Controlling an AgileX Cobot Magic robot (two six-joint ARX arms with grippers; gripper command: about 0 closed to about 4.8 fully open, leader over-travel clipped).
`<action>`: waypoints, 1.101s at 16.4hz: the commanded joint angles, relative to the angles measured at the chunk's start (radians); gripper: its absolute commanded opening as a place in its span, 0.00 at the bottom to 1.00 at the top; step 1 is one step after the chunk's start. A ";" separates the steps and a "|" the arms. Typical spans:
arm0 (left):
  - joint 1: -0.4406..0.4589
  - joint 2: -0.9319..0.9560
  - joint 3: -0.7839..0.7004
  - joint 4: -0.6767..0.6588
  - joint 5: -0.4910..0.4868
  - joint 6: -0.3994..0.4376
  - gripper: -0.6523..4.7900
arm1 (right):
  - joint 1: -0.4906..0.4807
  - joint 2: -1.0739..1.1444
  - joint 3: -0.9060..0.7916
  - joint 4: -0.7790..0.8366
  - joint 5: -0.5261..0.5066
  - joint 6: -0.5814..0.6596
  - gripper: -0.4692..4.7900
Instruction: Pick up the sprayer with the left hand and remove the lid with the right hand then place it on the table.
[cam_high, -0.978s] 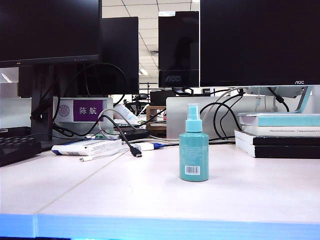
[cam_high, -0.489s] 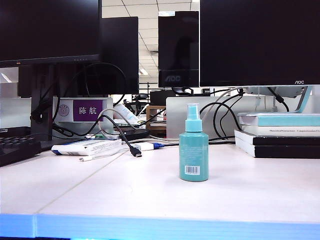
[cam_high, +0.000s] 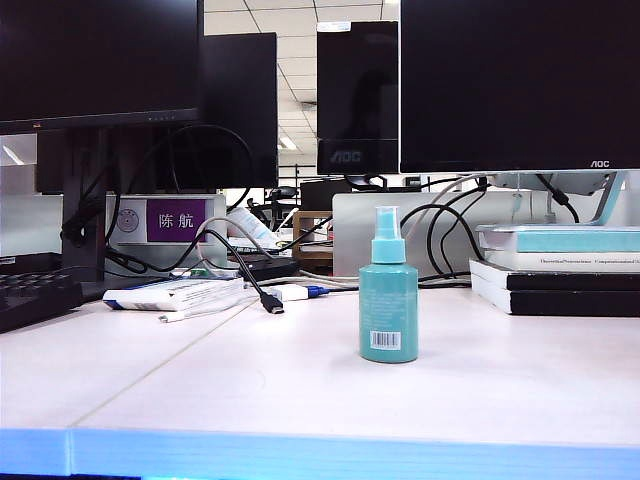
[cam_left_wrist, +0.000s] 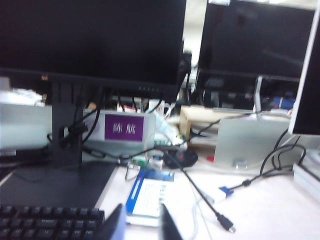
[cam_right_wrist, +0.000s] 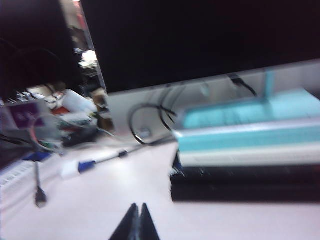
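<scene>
The teal sprayer stands upright on the white table, a little right of the middle, barcode label facing the camera. The clear lid sits over its nozzle. Neither arm shows in the exterior view. In the left wrist view my left gripper is open, nothing in the gap between its two dark tips, above the table beside a keyboard. In the right wrist view my right gripper is shut, its tips touching, with nothing held. The sprayer shows in neither wrist view.
Dark monitors line the back. A stack of books lies at the right, a keyboard at the left. A blue-and-white box, a black cable with a plug and a purple name sign lie behind the sprayer.
</scene>
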 joint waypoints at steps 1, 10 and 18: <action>0.000 0.251 0.101 0.061 0.024 0.006 0.48 | 0.000 0.032 0.113 -0.045 0.014 -0.003 0.20; -0.001 0.958 0.282 0.220 0.644 0.302 1.00 | -0.001 0.506 0.396 -0.083 -0.241 0.062 0.85; -0.209 1.519 0.441 0.419 0.886 0.382 1.00 | -0.042 0.760 0.476 -0.056 -0.546 0.057 1.00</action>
